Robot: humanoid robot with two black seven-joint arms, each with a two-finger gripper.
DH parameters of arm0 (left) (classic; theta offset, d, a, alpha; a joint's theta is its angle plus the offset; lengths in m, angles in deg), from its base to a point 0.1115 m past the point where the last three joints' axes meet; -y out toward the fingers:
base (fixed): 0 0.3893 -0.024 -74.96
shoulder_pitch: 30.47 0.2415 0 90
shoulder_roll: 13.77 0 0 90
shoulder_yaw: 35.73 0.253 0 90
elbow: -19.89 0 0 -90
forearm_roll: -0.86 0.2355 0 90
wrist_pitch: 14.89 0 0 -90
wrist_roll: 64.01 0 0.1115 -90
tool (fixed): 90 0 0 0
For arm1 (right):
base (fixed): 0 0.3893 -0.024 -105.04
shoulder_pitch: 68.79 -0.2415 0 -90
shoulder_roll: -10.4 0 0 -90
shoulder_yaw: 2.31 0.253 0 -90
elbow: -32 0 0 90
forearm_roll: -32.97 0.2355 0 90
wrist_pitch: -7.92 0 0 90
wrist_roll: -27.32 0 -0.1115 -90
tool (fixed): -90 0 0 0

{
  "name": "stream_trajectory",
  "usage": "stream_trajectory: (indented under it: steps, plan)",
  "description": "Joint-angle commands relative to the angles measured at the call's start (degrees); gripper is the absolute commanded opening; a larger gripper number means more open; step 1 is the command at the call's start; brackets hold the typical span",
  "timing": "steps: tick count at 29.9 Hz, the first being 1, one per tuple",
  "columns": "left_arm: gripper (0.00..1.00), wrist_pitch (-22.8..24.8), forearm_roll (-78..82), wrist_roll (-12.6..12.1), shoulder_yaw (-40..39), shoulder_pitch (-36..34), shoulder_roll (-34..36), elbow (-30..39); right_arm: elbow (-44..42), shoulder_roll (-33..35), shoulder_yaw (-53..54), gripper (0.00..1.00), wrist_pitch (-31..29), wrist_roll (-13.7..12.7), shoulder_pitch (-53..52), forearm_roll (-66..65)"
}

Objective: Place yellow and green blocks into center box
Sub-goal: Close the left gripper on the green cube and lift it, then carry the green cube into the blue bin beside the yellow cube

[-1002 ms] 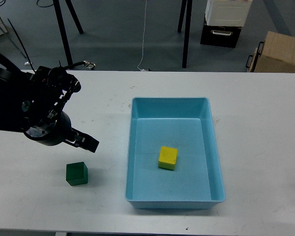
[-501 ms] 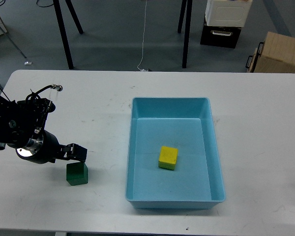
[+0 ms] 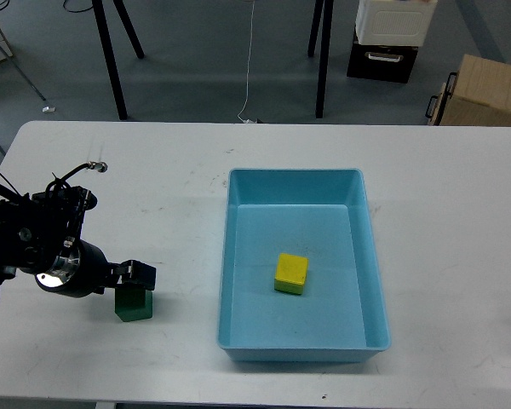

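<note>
The green block (image 3: pixel 134 305) sits on the white table (image 3: pixel 153 196), left of the box. The yellow block (image 3: pixel 290 273) lies inside the light blue box (image 3: pixel 295 181), near its middle. My left gripper (image 3: pixel 137 276) is low over the green block, at its top edge, and hides part of its top. Its dark fingers cannot be told apart, so I cannot tell whether it is open or shut. My right arm and gripper are out of view.
Beyond the table's far edge are black stand legs (image 3: pixel 111 60), a cardboard box (image 3: pixel 485 89) and a white and black case (image 3: pixel 392 34) on the floor. A thin cable loop (image 3: pixel 89 167) sticks up from my left arm.
My left arm has swung down and to the left, bringing the gripper from above the block down onto its top. The blocks and the box have not moved.
</note>
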Motion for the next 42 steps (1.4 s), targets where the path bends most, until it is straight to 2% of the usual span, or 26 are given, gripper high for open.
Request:
stream_trajectory:
  steps: [1, 5, 7, 15, 18, 21, 25, 29, 30, 33, 35, 37, 38, 42]
  plan:
    - [0.99, -0.84, 0.1, -0.02, -0.11, 0.59, -0.97, -0.01, 0.11, 0.0, 0.01, 0.99, 0.0, 0.0, 0.07, 0.0]
    - [0.96, -1.72, 0.19, -0.02, -0.11, 0.68, -1.85, 0.17, 0.38, 0.0, 0.01, 0.99, 0.0, 0.0, 0.07, 0.0]
    - [0.91, -1.9, 0.19, -0.02, -0.11, 0.68, -2.55, 0.43, 0.38, 0.0, 0.1, 0.99, 0.0, 0.0, 0.16, 0.0]
    - [0.58, -2.42, 0.28, -0.37, 1.3, 0.6, -3.0, 2.8, 0.38, 0.09, 0.27, 0.99, 0.0, 0.0, 0.25, 0.0]
    - [0.34, -4.44, 0.36, -0.63, 2.87, 0.33, -3.0, 3.68, 0.38, 0.09, 0.18, 0.99, 0.0, 0.0, 0.25, 0.0]
    - [0.01, -5.5, 0.54, -1.77, 3.94, -0.19, -2.91, 4.12, 0.38, 0.09, 0.1, 0.99, 0.0, 0.0, 0.25, 0.0]
    - [0.0, -8.05, 1.68, -2.04, 3.85, -1.68, -2.56, 4.12, 0.38, 0.09, 0.1, 0.99, 0.0, 0.0, 0.42, 0.0]
    - [0.0, -6.92, 1.33, -1.43, 2.54, -8.87, -1.94, 4.04, 0.38, 0.09, 0.18, 0.99, 0.0, 0.0, 0.42, 0.0]
    - [0.0, -5.17, 0.72, -1.16, 1.4, -12.2, -1.68, 4.21, 0.38, 0.09, 0.18, 0.99, 0.0, 0.0, 0.42, 0.0]
    - [0.0, 7.2, -4.44, 0.68, -6.23, -21.18, -0.36, 5.79, 0.38, 0.09, 0.36, 0.99, 0.0, 0.0, 0.42, 0.0]
    - [0.0, 12.49, -11.73, 1.12, -10.81, -25.49, -1.06, 5.71, 0.38, 0.09, 0.62, 0.99, 0.0, 0.0, 0.42, 0.0]
    - [0.0, 14.18, -15.97, 1.12, -12.32, -30.15, -3.68, 5.18, 0.38, 0.09, 0.89, 0.99, 0.0, 0.09, 0.42, 0.0]
    - [0.0, 14.53, -16.59, 1.21, -12.84, -32.08, -7.27, 4.66, 0.2, 0.09, 0.97, 0.99, 0.0, 0.0, 0.42, 0.0]
    - [0.0, 13.92, -17.04, 1.48, -15.13, -33.86, -20.55, 4.04, 0.11, 0.09, 0.98, 0.99, 0.0, 0.09, 0.42, 0.0]
